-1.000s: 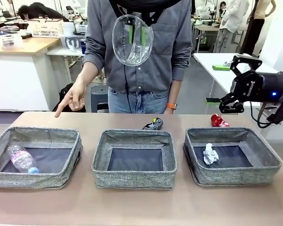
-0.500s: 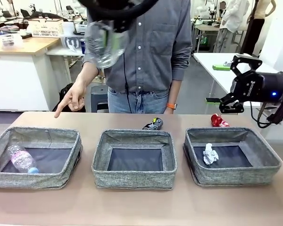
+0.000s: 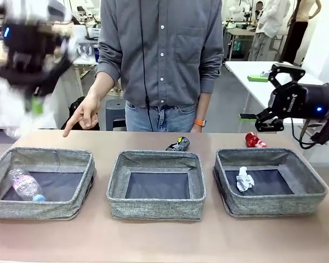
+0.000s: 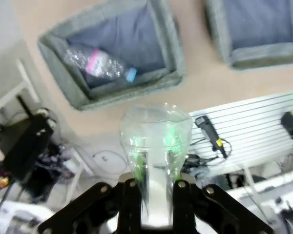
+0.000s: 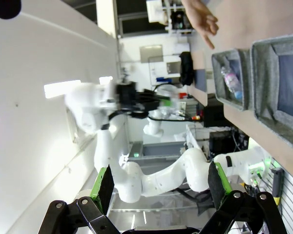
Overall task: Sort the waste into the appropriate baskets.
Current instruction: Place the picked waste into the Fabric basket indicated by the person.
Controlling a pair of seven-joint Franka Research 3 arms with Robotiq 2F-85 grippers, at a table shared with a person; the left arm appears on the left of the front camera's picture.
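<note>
My left gripper (image 3: 34, 98) is a motion blur high above the left basket (image 3: 41, 211), shut on the clear plastic cup (image 3: 11, 112). In the left wrist view the cup (image 4: 156, 126) sits pinched between the fingers of the left gripper (image 4: 156, 163), above the left basket (image 4: 132, 92), which holds the plastic bottle (image 4: 100, 63). The bottle (image 3: 26, 185) lies in that basket's left end. A paper ball (image 3: 244, 179) rests in the right basket (image 3: 274, 205). The middle basket (image 3: 156, 208) holds nothing. My right gripper (image 3: 265, 96) hangs open at the right.
A crushed black can (image 3: 178, 144) and a crushed red can (image 3: 255, 141) lie on the table behind the baskets. The person stands at the far side, one hand (image 3: 82, 116) pointing down toward the left basket. My right gripper (image 5: 161, 185) shows wide-open jaws.
My left arm has swung fast from the top centre to the far left, carrying the cup. The right arm and the person's pointing hand have stayed put.
</note>
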